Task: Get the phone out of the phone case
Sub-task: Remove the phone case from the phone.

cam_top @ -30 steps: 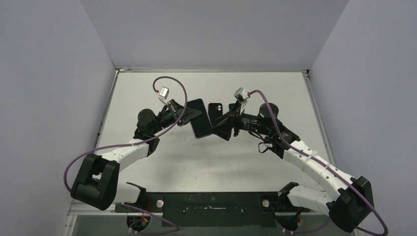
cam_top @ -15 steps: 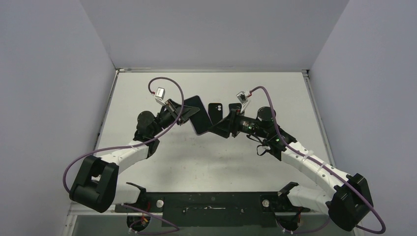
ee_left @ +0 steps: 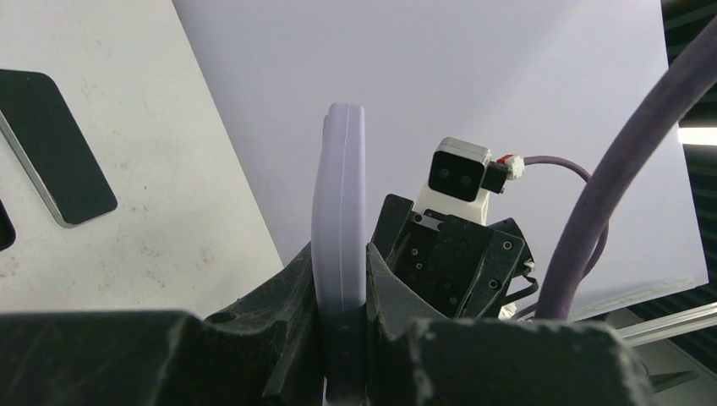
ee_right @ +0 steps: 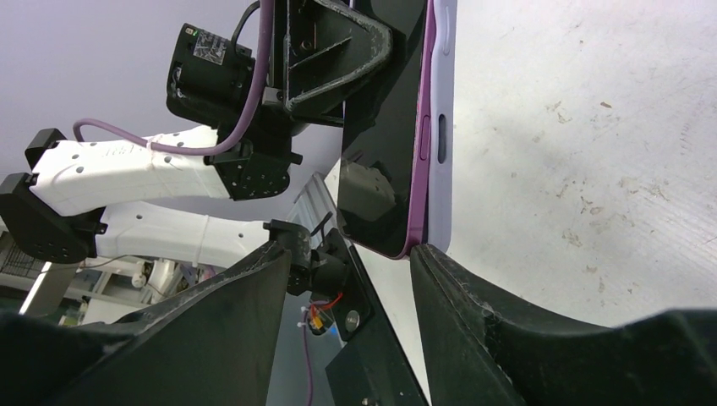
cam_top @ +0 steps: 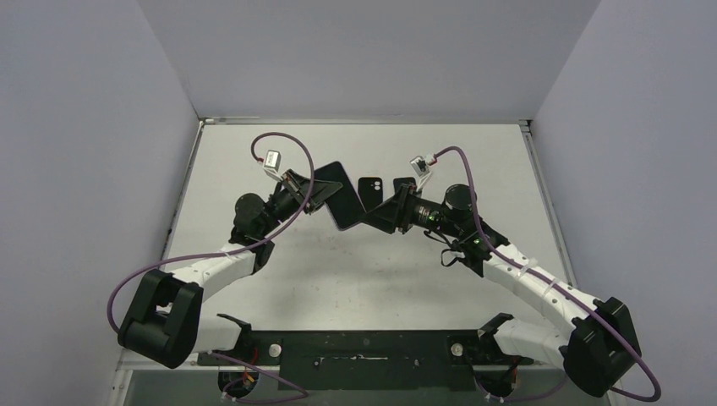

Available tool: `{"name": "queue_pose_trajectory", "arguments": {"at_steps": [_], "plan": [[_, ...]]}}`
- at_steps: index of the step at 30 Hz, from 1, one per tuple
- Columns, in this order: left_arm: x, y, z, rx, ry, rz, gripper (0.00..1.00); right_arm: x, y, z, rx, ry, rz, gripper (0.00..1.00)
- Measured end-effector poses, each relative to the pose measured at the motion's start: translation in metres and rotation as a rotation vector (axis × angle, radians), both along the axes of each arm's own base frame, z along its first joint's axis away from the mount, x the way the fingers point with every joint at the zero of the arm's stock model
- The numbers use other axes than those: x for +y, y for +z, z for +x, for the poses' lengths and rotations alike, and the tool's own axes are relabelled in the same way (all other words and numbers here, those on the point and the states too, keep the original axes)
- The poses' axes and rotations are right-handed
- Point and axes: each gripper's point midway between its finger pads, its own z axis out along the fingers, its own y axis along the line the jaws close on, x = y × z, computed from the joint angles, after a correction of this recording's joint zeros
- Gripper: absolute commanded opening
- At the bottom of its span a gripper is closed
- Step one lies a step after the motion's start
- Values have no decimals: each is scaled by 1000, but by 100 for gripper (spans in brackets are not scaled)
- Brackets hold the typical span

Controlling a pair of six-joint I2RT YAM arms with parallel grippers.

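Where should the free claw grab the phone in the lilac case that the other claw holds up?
Probably the free end, away from the left gripper, which clamps the phone case across its flat faces. The phone stands on edge off the table, so the right gripper should come end-on, one finger on the screen, one on the case's back. Its open jaws straddle that end.

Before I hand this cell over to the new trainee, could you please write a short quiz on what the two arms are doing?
1. True or false: the left gripper is shut on the phone, which sits in its case.
2. The right gripper's jaws are: A) clamped flat on the screen; B) open around a corner of the phone; C) nowhere near the phone.
3. Fill in: the case is ___ in colour.
Key: 1 true; 2 B; 3 lavender.
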Motion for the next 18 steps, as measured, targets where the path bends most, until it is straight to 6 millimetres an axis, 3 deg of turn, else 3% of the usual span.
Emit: {"name": "queue_pose_trajectory", "arguments": {"at_steps": [10,18], "plan": [[-1,9,5,-22,39,-41,0,0,-1,11,4,-17,31,53],[-18,9,-6,0,-13,-97,0,9,-1,6,4,34,62,49]]}}
